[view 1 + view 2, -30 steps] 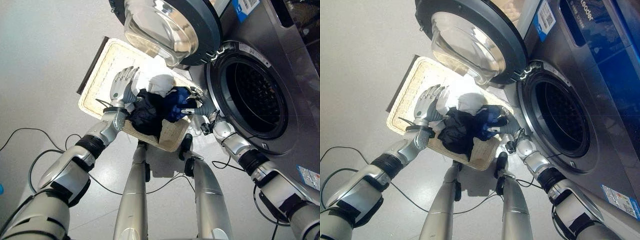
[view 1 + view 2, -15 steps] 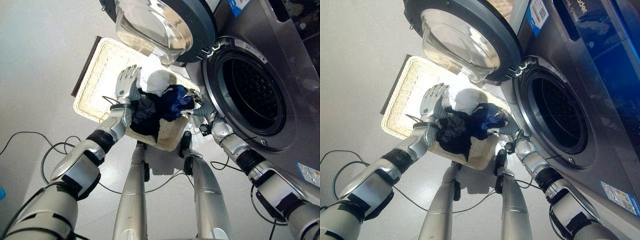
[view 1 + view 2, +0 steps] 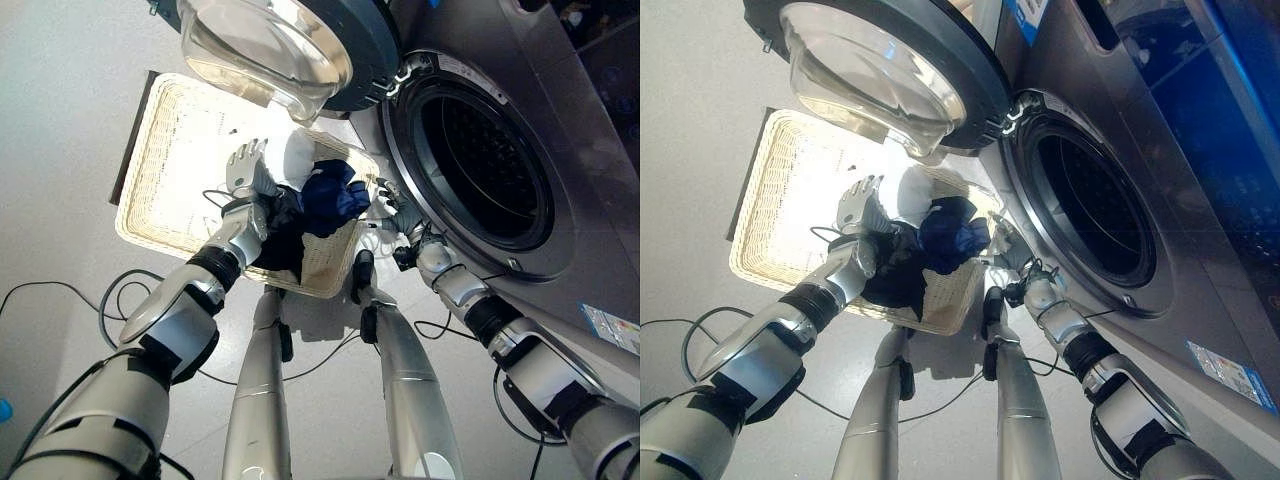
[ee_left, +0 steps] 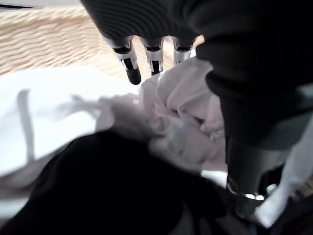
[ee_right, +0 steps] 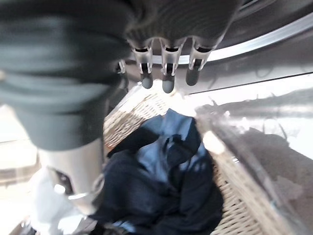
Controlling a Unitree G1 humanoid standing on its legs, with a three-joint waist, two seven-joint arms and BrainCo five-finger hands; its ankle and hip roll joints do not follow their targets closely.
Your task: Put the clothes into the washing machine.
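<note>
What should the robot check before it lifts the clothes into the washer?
1. Washer door open: ok.
2. Drum opening free of anything blocking it: ok.
3. Clothes: blue garment, black garment and white garment in the wicker basket: ok.
4. Left hand gripping cloth: not ok, fingers straight over the white garment.
5. Right hand gripping cloth: not ok, open beside the blue garment.

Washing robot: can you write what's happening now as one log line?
clothes: in basket | washer door: open | left hand: open, on white cloth | right hand: open, beside blue cloth
</note>
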